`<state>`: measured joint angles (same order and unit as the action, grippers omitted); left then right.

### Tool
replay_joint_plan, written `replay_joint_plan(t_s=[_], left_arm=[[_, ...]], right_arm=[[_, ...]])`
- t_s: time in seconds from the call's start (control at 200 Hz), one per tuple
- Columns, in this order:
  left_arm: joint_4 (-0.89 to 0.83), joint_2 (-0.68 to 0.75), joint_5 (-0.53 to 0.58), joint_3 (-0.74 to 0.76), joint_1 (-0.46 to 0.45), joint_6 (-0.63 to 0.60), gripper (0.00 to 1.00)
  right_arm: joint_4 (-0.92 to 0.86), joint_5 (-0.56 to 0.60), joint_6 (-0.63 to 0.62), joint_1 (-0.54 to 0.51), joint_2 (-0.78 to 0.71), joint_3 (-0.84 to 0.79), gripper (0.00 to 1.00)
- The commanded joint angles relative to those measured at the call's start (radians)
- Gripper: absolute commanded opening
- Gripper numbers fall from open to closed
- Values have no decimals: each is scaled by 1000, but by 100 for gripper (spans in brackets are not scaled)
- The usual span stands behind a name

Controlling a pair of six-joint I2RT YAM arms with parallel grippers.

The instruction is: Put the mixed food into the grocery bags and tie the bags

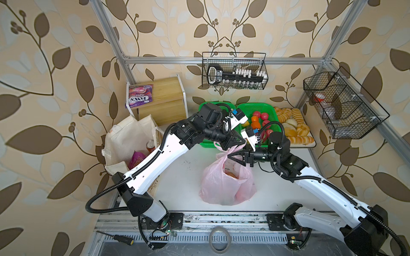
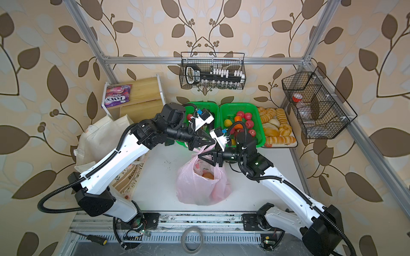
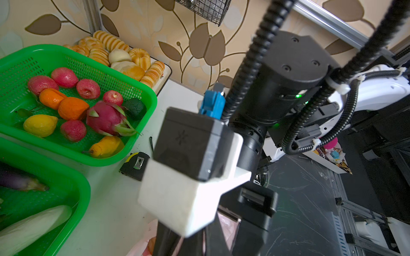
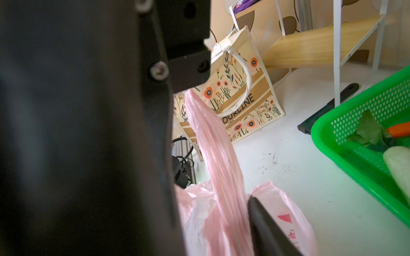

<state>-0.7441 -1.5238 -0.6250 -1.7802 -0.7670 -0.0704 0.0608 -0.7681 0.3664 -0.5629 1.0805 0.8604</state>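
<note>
The pink plastic bag (image 1: 226, 184) (image 2: 200, 188) stands mid-table, a brownish-orange round item (image 1: 231, 175) showing through its mouth. My left gripper (image 1: 237, 144) (image 2: 204, 143) is shut on one bag handle (image 4: 213, 144) and holds it taut above the bag. Just below, my right gripper (image 1: 234, 158) (image 2: 204, 159) (image 4: 217, 221) is open, the stretched handle running between its fingers. The cream floral tote (image 1: 126, 141) (image 4: 239, 88) stands at the left with a red can (image 1: 150, 146) and a purple packet (image 1: 136, 159) inside. In the left wrist view the right wrist camera hides my left fingers.
Two green baskets (image 1: 257, 106) (image 3: 142, 93) of fruit and vegetables and a bread tray (image 1: 295, 126) line the back edge. A wooden shelf (image 1: 164, 95) holds a purple-pink FOX'S packet (image 1: 139, 95). A tape measure (image 3: 135, 165) lies by the baskets. Wire baskets (image 1: 235, 71) hang on the frame.
</note>
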Motion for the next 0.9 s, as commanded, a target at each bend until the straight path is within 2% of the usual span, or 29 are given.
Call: replay_joint_plan(t_s=[0.0, 0.14, 0.305, 0.37, 0.425, 0.465, 0.48, 0.5, 0.61, 0.775, 0.895], left_arm=[[55, 4, -5, 9, -11, 19, 0], [67, 4, 25, 16, -12, 27, 0], [71, 1, 35, 22, -12, 32, 0], [71, 1, 42, 23, -12, 31, 0], [72, 4, 49, 27, -12, 31, 4], [74, 8, 59, 30, -12, 29, 15], [74, 10, 63, 31, -12, 29, 24], [72, 12, 69, 33, -12, 28, 32], [48, 28, 89, 27, -12, 10, 55], [38, 79, 132, 35, -12, -16, 75], [37, 165, 191, 56, -11, -47, 90]], right_arm=[[38, 12, 13, -6, 8, -18, 39], [68, 18, 28, -8, -11, -39, 16], [91, 30, 52, -8, -27, -59, 0], [91, 44, 60, -6, -30, -65, 0], [98, 46, 67, -5, -31, -71, 0], [103, 47, 72, -4, -33, -75, 0], [102, 48, 74, -3, -33, -74, 0], [101, 50, 76, -2, -32, -74, 0], [102, 51, 84, 3, -32, -77, 0], [103, 49, 85, 8, -32, -79, 0], [106, 47, 85, 8, -33, -80, 0]])
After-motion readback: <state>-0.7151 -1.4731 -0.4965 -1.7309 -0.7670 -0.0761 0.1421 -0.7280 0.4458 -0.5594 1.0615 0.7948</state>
